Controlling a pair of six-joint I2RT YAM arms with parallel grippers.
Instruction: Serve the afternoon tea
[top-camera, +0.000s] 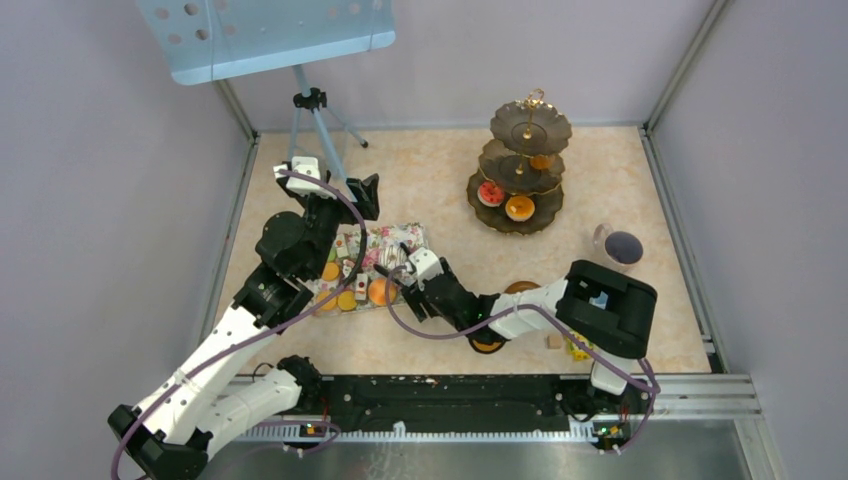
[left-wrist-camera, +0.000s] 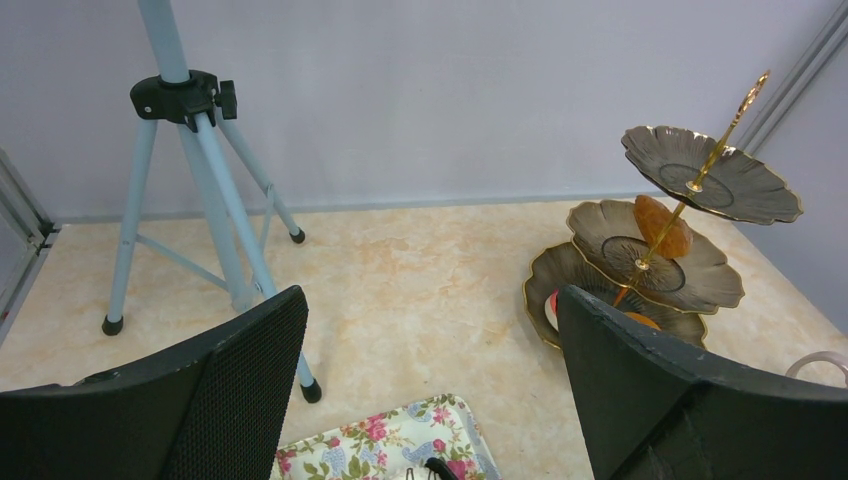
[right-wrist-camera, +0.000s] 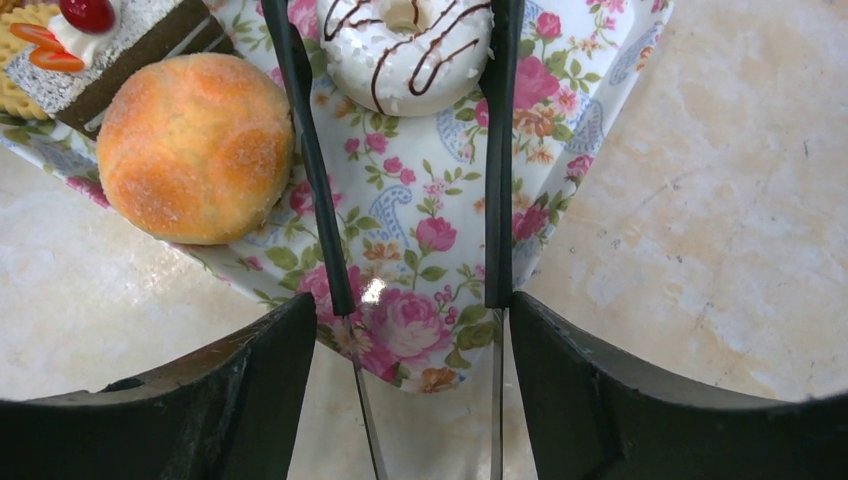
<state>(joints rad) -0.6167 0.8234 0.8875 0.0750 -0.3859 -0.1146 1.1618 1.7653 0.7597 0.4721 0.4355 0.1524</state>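
At the far left, the tripod (left-wrist-camera: 185, 98) of a music stand stood on the table by the back wall. Just right of it my left gripper (left-wrist-camera: 430, 300) hung above the table with its fingers spread wide, just beyond the far edge of the floral tray (left-wrist-camera: 400, 435).

The tray lay left of centre and carried the pastries — orange rounds (top-camera: 331, 271), a cake slice (right-wrist-camera: 120, 45) topped with red fruit, a sugared bun (right-wrist-camera: 195, 145) and a white doughnut (right-wrist-camera: 405, 40) with chocolate lines.

My right gripper (right-wrist-camera: 412, 300) lay stretched across from the right, over the tray's near right corner. Its fingers stood fairly wide, closed on a pair of slim tongs (right-wrist-camera: 310, 170). The dark tips of the tongs flanked the doughnut, one on each side — whether they pinched it I could not tell.

Right of centre and farther back stood the three-tier stand (top-camera: 515, 172). A red round (top-camera: 490, 193) and an orange round (top-camera: 519, 207) sat on its lowest tier, and another orange piece (top-camera: 541, 161) on the middle one.

The glass mug (top-camera: 622, 247) stood near the stand on its right, well apart from the tray. A small yellow block (top-camera: 578, 348) lay near my right base.
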